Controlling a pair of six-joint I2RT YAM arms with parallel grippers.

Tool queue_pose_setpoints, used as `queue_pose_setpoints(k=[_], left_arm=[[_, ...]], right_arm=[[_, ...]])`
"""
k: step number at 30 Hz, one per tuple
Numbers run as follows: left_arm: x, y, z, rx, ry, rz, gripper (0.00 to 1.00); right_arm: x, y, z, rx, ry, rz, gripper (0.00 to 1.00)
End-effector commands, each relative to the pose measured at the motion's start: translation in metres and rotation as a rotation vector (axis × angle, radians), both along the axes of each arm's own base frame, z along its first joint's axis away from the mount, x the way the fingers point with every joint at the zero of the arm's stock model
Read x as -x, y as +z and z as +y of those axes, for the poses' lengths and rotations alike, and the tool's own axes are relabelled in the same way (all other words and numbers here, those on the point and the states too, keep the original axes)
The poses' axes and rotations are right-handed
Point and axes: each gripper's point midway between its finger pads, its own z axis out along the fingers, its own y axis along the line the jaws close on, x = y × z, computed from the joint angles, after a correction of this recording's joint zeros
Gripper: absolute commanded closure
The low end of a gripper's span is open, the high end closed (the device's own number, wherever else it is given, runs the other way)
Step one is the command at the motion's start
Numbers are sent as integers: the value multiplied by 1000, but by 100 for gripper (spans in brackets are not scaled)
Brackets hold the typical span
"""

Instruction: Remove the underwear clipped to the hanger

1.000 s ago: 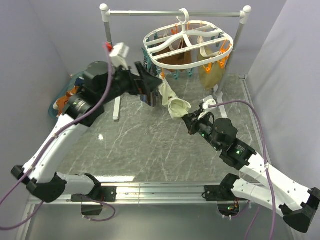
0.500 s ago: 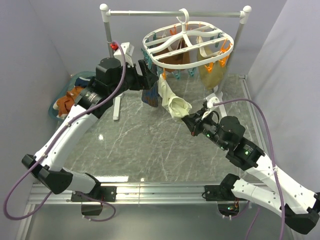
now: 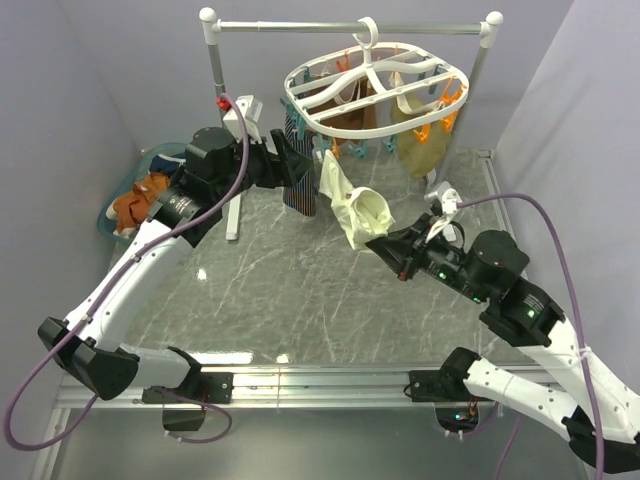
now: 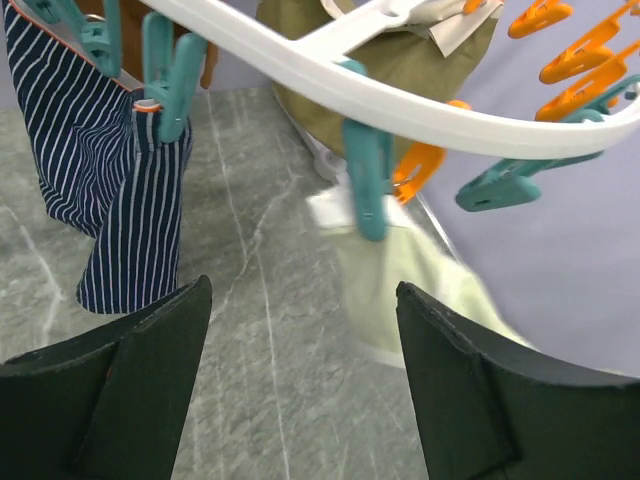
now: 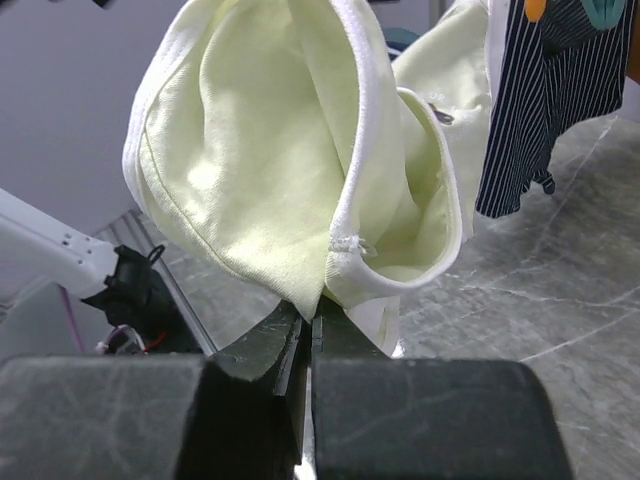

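The cream brief hung slantwise below the near-left rim of the hanger. Its top corner was pinched in a teal clothespin and its lower edge was gripped in the closed right pincer, which drew the cloth up and out to the side. The left pincer stood open just short of that clothespin, holding nothing.

The likeliest trouble was the pull itself. With the clip unopened, a harder tug from the right pincer could tilt the whole hanger, swing it on its hook or drag it along the rail stand. The thin fold of cloth could also slip out from between the tips. The hanger already looked tipped down on that side. If it swayed, the left pincer could close on the white rim or on cloth instead of the clip's tail. It could equally catch the neighbouring clip that held the striped brief, which hung just beside it.

Farther along the rim hung a tan-brown brief and an olive one, both well apart from the work. A blue basket sat at the far left behind the left arm. The striped brief and the crowded row of pegs were the only things standing in the way of the left pincer's approach.
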Motion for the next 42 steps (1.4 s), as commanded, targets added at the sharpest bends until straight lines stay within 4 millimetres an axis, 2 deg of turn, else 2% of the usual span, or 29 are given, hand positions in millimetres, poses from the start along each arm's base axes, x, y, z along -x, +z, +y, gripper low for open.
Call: queue_pose_setpoints(k=[1, 4, 7, 11, 14, 17, 18, 20, 21, 23, 24, 25, 28, 34, 39, 42], left_arm=[[1, 21, 0, 108, -71, -63, 21], [5, 19, -7, 156, -132, -49, 22], [11, 17, -12, 179, -168, -40, 22], [17, 17, -21, 222, -224, -28, 23], [22, 18, -27, 259, -273, -23, 23], [31, 18, -37, 300, -350, -6, 23], [34, 25, -41, 323, -384, -34, 23], [46, 22, -50, 370, -480, -1, 23], [50, 32, -52, 403, -516, -41, 23], [61, 28, -62, 439, -592, -1, 24], [62, 26, -66, 443, -596, 8, 24], [63, 23, -72, 433, -595, 21, 24], [64, 21, -80, 432, -583, 16, 23], [59, 17, -83, 487, -567, 27, 21], [53, 21, -92, 533, -611, 3, 21], [40, 19, -100, 528, -606, -8, 20]], right_arm=[[17, 28, -13, -49, 15, -17, 100], [20, 37, -26, -49, -28, -26, 100], [19, 47, -48, -64, -118, -44, 100], [14, 58, -88, -89, -294, -78, 100], [18, 56, -98, -72, -318, -73, 100], [22, 52, -92, -74, -276, -53, 100], [23, 47, -84, -66, -241, -43, 100], [23, 40, -73, -67, -202, -20, 100], [26, 34, -63, -60, -155, -6, 100], [28, 27, -51, -61, -105, 23, 100], [29, 27, -46, -74, -82, 24, 100], [32, 19, -36, -74, -35, 51, 100], [33, 12, -22, -94, 21, 76, 100], [42, 7, -4, -82, 129, 93, 100], [46, 4, 0, -69, 166, 102, 100], [48, 6, -1, -71, 168, 99, 100]])
